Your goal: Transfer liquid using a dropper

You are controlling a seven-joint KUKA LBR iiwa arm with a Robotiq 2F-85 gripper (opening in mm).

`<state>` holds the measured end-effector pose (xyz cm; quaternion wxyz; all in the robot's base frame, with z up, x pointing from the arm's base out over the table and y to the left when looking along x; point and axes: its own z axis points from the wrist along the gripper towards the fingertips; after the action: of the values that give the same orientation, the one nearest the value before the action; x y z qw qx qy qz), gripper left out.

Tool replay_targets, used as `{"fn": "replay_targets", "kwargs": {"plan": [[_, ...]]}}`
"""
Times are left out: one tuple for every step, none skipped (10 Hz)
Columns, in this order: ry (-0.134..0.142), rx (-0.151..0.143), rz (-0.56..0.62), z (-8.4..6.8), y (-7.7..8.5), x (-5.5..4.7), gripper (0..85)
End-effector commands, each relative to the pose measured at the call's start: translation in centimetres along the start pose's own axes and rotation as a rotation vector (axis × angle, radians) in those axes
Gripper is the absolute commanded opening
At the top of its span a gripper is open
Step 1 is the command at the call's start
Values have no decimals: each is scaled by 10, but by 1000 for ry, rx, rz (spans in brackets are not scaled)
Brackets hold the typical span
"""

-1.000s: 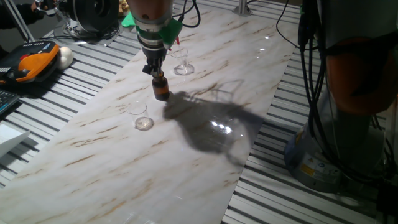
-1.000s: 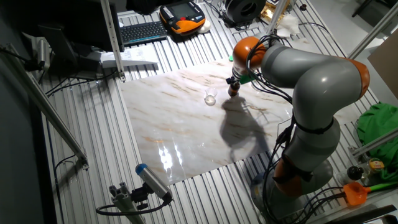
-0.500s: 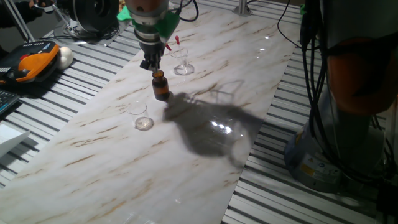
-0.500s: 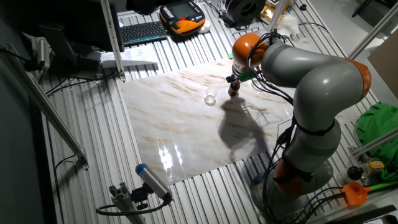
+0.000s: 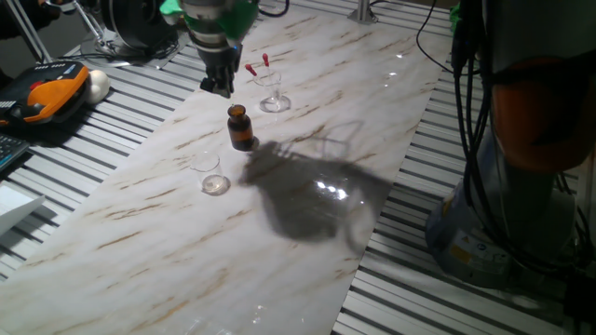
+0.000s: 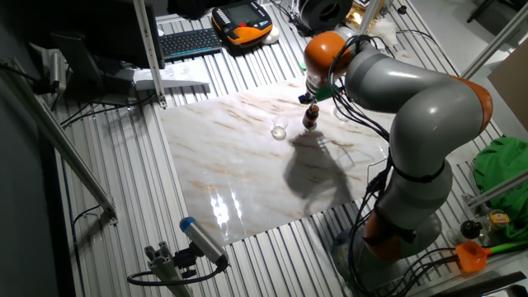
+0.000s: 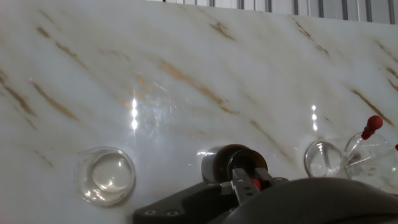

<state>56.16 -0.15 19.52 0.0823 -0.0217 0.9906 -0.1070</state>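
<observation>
1. A small brown amber glass bottle point(image 5: 240, 127) stood open on the white marble-patterned table point(image 5: 307, 140), between a low clear glass dish point(image 5: 211, 177) and a clear stemmed glass point(image 5: 273, 93).
2. Two thin clear droppers with red rubber bulbs point(image 5: 265, 61) leaned in that stemmed glass.
3. The black two-finger gripper point(image 5: 220, 86) hung above the bottle, its fingers nearly shut, most likely on something small.

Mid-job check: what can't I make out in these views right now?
gripper: too small in both fixed views, cut by the hand view's bottom edge; what it holds unclear.
amber bottle: liquid level hidden by dark glass, every view.
droppers: clear tubes faint but visible below the red bulbs, hand view.
</observation>
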Motion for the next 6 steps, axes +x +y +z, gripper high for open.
{"fn": "replay_targets", "kwargs": {"plan": [[2, 6, 3, -4, 2, -1, 170], [2, 18, 9, -10, 5, -2, 170], [7, 24, 14, -15, 7, -3, 170], [8, 29, 16, -19, 9, -4, 170], [13, 27, 21, -23, 10, -5, 170], [19, 27, 23, -28, 12, -6, 170]]}}
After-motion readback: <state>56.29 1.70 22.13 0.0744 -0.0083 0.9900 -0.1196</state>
